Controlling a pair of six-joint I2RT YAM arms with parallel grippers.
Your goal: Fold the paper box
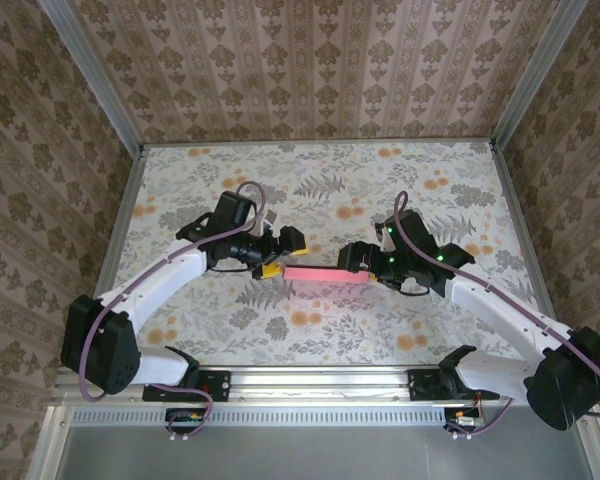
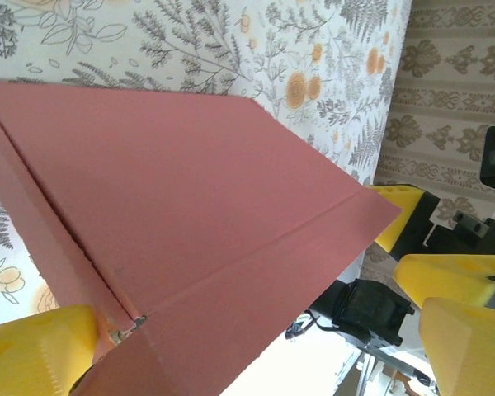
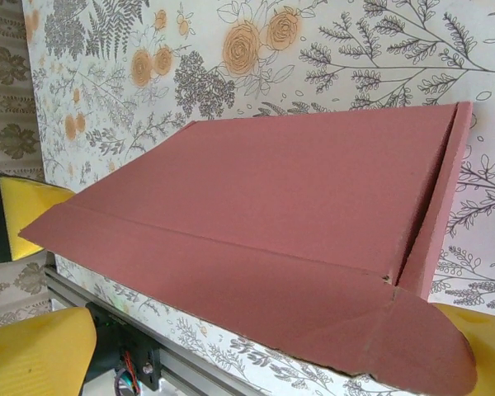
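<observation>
The paper box [image 1: 325, 273] is a pink card piece that looks like a narrow strip from above, lying mid-table between the two grippers. My left gripper [image 1: 283, 254] is at its left end and my right gripper [image 1: 358, 262] at its right end. In the left wrist view the paper box [image 2: 190, 198] shows a broad creased panel reaching in between the wide-apart yellow fingers [image 2: 33, 351] of the left gripper [image 2: 247, 330]. The right wrist view has the paper box [image 3: 297, 206] and its rounded end flap lying between the spread fingers [image 3: 33, 355] of the right gripper [image 3: 260, 346]. Both are open.
The floral tabletop [image 1: 320, 180] stretches behind the box, with patterned walls on three sides. A metal rail [image 1: 320, 380] with both arm bases runs along the near edge. The other arm's yellow finger [image 2: 396, 214] shows past the box's far corner.
</observation>
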